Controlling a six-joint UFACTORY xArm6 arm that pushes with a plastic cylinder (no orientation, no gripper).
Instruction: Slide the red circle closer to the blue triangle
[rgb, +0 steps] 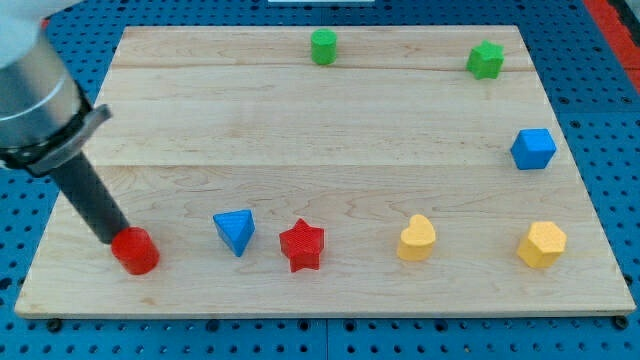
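Tool tip (113, 240), a bare rod with nothing to open or close, touching the red circle (135, 251) on its upper-left edge. Red circle near the bench (300, 110) lower-left corner, blue triangle (235, 231) a short gap to the view's right. Contact made; closing push apparently remaining. Red star (302, 246) just beyond the triangle.

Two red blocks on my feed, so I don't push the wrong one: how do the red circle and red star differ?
The red circle is round; the red star is five-pointed. The circle lies at the view's left of the blue triangle, the star at its right. My tip touches the circle, not the star. Both are red, in the bottom row.
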